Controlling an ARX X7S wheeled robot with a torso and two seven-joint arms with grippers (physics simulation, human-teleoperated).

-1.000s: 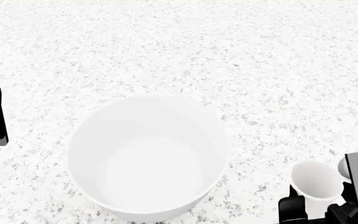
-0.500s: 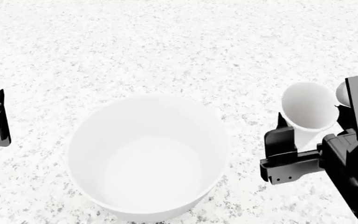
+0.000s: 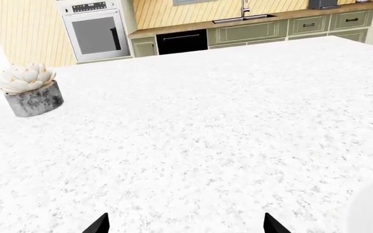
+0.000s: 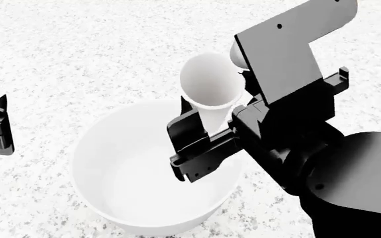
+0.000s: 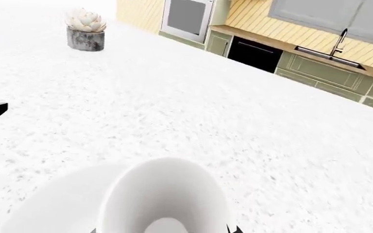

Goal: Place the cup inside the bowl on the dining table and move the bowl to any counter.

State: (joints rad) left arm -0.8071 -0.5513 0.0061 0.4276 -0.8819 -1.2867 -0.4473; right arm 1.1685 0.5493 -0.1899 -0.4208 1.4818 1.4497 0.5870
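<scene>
Cup point(image 4: 212, 89), smooth white tapered, clamped in right fingers point(image 4: 194, 141) above deep round bowl point(image 4: 111, 173), left fingers point(image 3: 183, 225) spread empty

No text can be read; the oven point(image 3: 94, 29) display is too small to tell.

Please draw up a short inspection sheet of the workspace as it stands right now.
Surface: dining table, white speckled stone, bare around the job's things.
Job's things: bowl upright on the table; cup held above the bowl's far rim, mouth up, tilted, not yet inside.
Clutter: potted succulent on the table, well away from the bowl.
Grippers: right claw shut on the cup; left claw open, holding nothing, off to the bowl's side.
Cables: nothing seen.
Surroundings: wall oven, sink in a wooden counter, green cabinets behind the table.
</scene>
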